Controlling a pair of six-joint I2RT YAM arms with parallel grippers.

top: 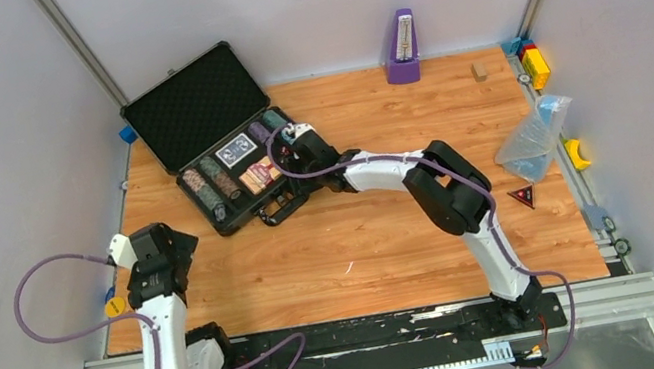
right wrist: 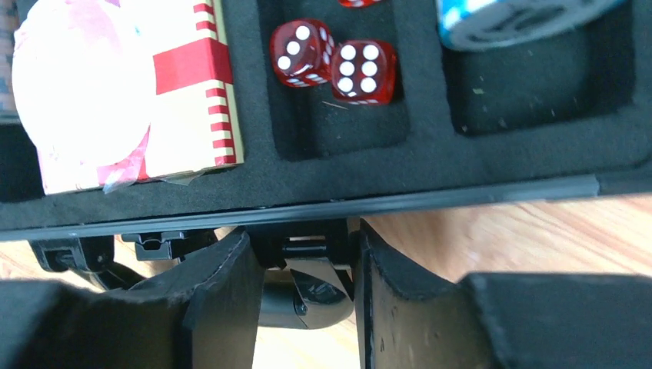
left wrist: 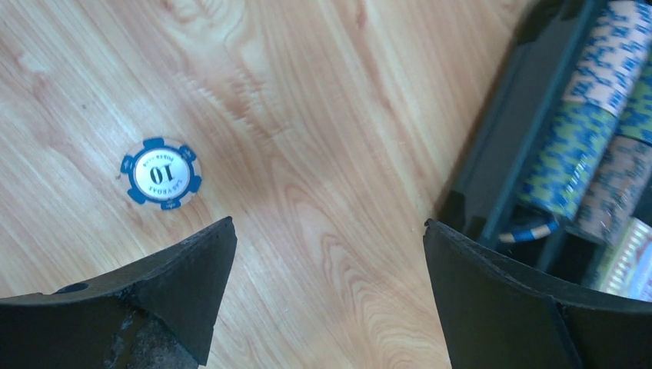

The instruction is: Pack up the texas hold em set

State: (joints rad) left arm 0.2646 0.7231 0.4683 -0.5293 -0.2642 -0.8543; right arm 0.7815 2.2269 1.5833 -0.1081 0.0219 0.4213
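The right gripper [right wrist: 301, 234] is clenched around the black handle [right wrist: 307, 296] at the front edge of the open case [right wrist: 430, 184], with bare table [right wrist: 538, 238] to its right. Just beyond it, foam pockets hold two red dice [right wrist: 330, 65] and a striped card box [right wrist: 196, 92]. The left gripper [left wrist: 329, 227] hangs spread wide over the table (nothing between the fingers). A blue chip [left wrist: 161, 173] lies ahead-left, and chip rolls [left wrist: 573, 146] sit in the case ahead-right.
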